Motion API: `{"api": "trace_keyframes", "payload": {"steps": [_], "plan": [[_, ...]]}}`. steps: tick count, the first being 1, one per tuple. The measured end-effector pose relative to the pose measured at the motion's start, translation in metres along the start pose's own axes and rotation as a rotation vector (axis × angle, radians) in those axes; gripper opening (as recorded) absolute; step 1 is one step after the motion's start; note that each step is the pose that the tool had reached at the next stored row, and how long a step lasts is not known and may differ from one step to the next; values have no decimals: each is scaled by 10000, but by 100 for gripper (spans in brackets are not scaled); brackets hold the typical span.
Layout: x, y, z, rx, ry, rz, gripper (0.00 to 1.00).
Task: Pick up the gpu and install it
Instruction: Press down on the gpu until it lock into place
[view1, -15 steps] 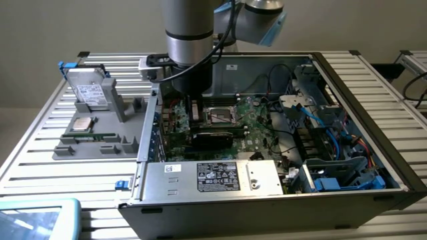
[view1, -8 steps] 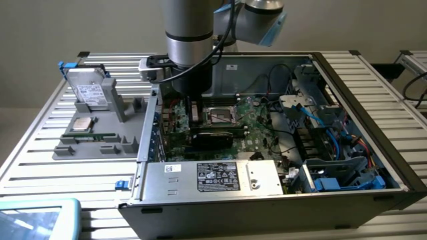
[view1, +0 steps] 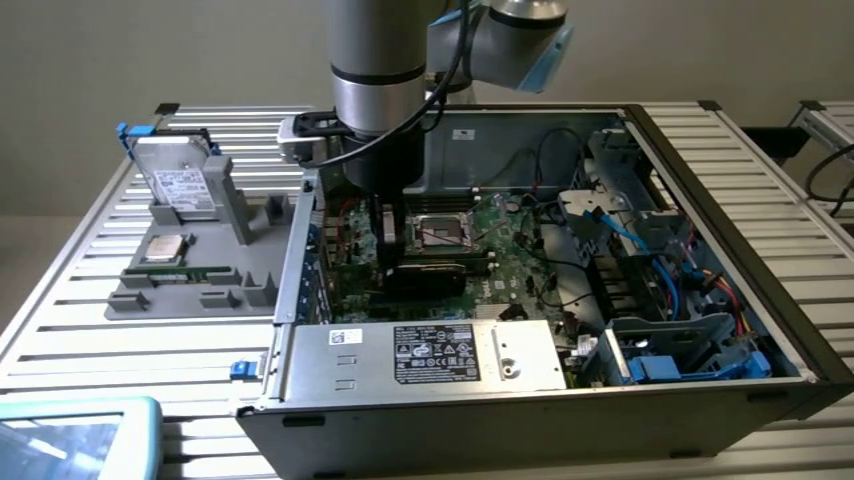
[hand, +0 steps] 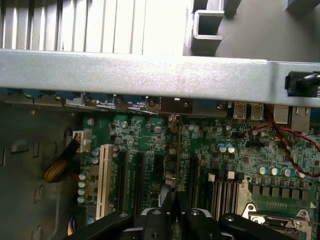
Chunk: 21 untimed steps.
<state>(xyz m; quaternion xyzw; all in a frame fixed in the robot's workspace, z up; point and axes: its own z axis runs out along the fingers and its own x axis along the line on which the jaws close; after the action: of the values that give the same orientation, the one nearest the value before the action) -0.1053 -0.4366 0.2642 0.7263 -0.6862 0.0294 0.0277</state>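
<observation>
Slatted metal tabletop (view1: 80, 300) carries everything you see, with an open computer case (view1: 534, 420) lying on it and a plain pale wall behind. To the exterior view's left of the case stands a gray parts holder (view1: 200, 290); it holds a silver hard drive (view1: 180, 185) upright, with a processor chip (view1: 163, 247) and a narrow green memory stick (view1: 187, 272) lying in front of it. A teal-framed object (view1: 74, 440) sits at the near corner on the exterior view's left.

Your arm (view1: 378, 70) reaches straight down into the case, over the green motherboard (view1: 514, 240). The gripper (view1: 396, 235) sits low beside the square processor socket (view1: 441, 232), and its fingers (hand: 167, 207) are closed on the gpu (view1: 424, 272), which stands on edge just above the motherboard, between the socket and the power supply box (view1: 427, 355). In the wrist view the gpu (hand: 176, 165) appears edge-on as a thin line running from the fingers toward the rear wall of the case (hand: 150, 72), lying along the row of dark expansion slots (hand: 137, 180) beside the white slot (hand: 105, 180). You cannot tell whether the card is already seated in a slot or still just above it. Red wires (hand: 290, 145) cross the board near the rear ports, and blue cables (view1: 681, 250) fill the drive bay side.
</observation>
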Motion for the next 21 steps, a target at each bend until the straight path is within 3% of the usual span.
{"api": "trace_keyframes", "payload": {"steps": [5,21], "plan": [[12,0,-153,2,-1,8,15],[35,-141,-154,-4,21,123,15]]}}
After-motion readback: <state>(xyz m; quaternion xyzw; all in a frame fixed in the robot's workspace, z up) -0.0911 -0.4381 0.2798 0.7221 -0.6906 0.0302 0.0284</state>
